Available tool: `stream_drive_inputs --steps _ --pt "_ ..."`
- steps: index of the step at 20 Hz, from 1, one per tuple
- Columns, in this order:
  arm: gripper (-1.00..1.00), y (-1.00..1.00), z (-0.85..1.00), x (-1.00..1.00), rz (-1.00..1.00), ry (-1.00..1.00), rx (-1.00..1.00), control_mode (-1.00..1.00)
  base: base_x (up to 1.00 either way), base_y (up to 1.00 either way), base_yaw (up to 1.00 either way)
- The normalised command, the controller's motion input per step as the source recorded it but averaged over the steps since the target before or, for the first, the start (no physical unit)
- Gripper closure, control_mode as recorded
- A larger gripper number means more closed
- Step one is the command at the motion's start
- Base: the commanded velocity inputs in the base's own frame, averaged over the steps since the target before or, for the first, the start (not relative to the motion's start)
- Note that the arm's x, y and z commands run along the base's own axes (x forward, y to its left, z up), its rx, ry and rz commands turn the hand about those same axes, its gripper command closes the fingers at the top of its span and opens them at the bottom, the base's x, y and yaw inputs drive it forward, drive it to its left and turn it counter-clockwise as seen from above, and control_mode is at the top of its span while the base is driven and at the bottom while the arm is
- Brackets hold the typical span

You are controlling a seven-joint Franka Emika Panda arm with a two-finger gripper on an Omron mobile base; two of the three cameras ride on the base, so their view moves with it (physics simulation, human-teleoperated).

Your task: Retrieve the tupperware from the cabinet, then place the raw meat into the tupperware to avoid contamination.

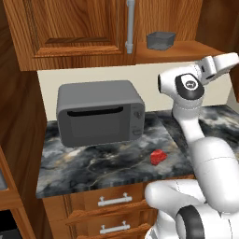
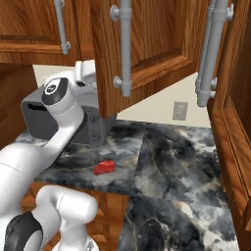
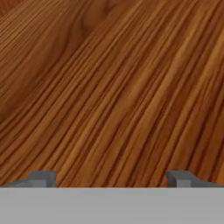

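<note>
Cabinet [image 1: 74,32] door on the right side swung open, hence tupperware [image 1: 160,40] exposed on the bare shelf [image 1: 186,50] inside, upright, open top up, sitting near the shelf's front edge just right of the closed door's silver handle [image 1: 130,28]. Reachable from the front; nothing stacked in or on it. Raw meat [image 1: 158,157] lying alone on the marble tabletop [image 1: 93,163], in front of and to the right of the microwave [image 1: 99,112], well apart from it, close to the tabletop's front edge. Same lump visible from the right base camera [image 2: 104,167], with the open door panel [image 2: 142,54] hanging over that side of the scene. Meat low, tub high: makes sense as fetch-first, tub not yet off the shelf, so first step judged still pending.

Arm pose: rising from the base, elbow joint [image 1: 189,86] up at roughly microwave-top height, forearm angled up and right toward the open cabinet section, wrist leaving the left base frame at upper right. Gripper [image 3: 112,178] facing wood grain at close range, both fingertips [image 3: 43,178] at the frame bottom, jaws spread wide, nothing between them. Which wooden surface exactly: cannot tell, probably door or cabinet side. Tub not in the hand camera's line, so reorienting toward the shelf likely needed before any grasp.
</note>
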Motion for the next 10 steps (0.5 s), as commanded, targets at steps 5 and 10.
stream_drive_inputs --steps 5,10 --pt "-1.00 -0.74 0.00 0.18 -0.08 -0.01 0.05 -1.00 0.00 0.00 0.00" --pt "-1.00 -0.86 0.00 0.08 0.00 -0.04 0.12 -1.00 0.00 0.00 0.00"
